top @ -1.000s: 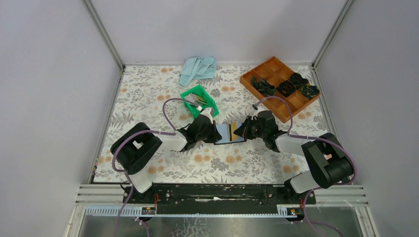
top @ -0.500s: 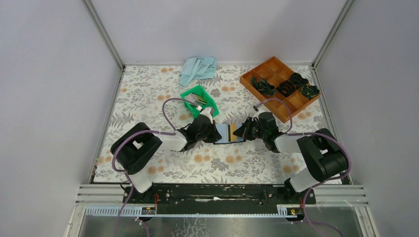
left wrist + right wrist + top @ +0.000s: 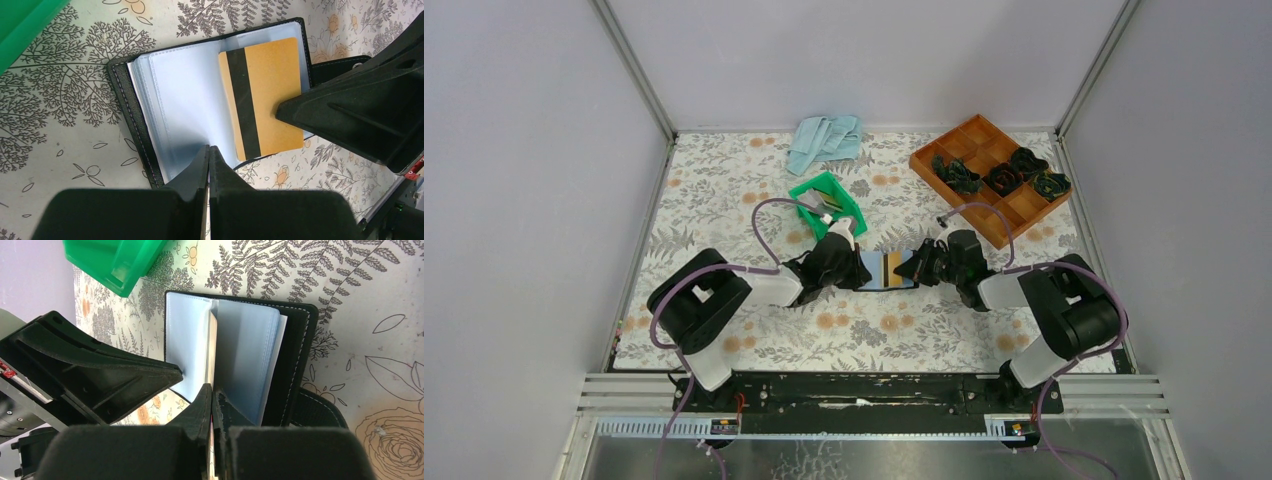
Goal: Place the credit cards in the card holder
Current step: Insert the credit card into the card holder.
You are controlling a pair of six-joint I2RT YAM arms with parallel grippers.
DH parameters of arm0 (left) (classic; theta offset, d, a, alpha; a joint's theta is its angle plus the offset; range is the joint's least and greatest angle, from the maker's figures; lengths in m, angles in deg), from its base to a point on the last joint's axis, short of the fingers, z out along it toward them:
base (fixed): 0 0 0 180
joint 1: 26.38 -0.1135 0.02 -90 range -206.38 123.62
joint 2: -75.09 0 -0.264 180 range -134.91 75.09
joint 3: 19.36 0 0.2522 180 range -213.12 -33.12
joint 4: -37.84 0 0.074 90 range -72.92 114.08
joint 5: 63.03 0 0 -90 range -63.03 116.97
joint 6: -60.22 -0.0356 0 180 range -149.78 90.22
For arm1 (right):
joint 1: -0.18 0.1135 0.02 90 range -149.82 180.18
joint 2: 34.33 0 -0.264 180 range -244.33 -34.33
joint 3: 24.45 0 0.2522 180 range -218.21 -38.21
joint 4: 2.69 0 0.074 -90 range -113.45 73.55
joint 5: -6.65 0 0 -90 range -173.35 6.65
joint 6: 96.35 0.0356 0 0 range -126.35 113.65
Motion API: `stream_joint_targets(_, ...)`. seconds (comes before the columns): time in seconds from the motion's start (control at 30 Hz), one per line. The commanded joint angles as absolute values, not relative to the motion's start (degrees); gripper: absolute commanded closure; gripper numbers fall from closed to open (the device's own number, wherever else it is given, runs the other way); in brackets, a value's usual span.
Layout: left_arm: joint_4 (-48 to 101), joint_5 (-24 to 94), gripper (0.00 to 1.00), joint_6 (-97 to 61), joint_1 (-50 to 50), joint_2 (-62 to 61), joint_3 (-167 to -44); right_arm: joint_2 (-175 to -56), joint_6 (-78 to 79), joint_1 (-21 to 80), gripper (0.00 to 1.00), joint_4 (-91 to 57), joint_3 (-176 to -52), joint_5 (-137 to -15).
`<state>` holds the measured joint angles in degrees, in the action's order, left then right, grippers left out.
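Right wrist view showed the right jaws gripping a gold credit card [image 3: 212,355], held on edge against the clear sleeves of the open card holder [image 3: 296,360]. The left jaws were closed, tips at the sleeves' edge; whether they pinched one was unclear. The holder lay mid-table, the green bin [image 3: 112,262] just beyond it toward the far edge. Insertion seemed in hand: next, the card's leading edge would need to meet a sleeve mouth and slide in.

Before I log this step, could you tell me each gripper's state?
Left gripper: closed, tips on the card holder sleeve.
Right gripper: closed on a credit card.
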<state>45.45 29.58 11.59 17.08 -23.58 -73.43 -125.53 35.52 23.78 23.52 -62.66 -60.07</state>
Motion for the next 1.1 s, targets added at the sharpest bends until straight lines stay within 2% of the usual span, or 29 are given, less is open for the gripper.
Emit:
stream_joint_targets(0.0, 41.69, 24.77, 1.0, 8.89, 17.43, -22.16, -72.3, -127.32, 34.25, 23.92, 1.0, 23.1, -61.77, -59.18)
stream_joint_targets(1.07, 33.75, 16.94, 1.0, 6.76, 17.4, -20.76, -71.82, -129.34, 32.19, 23.33, 1.0, 22.54, -63.11, -57.28)
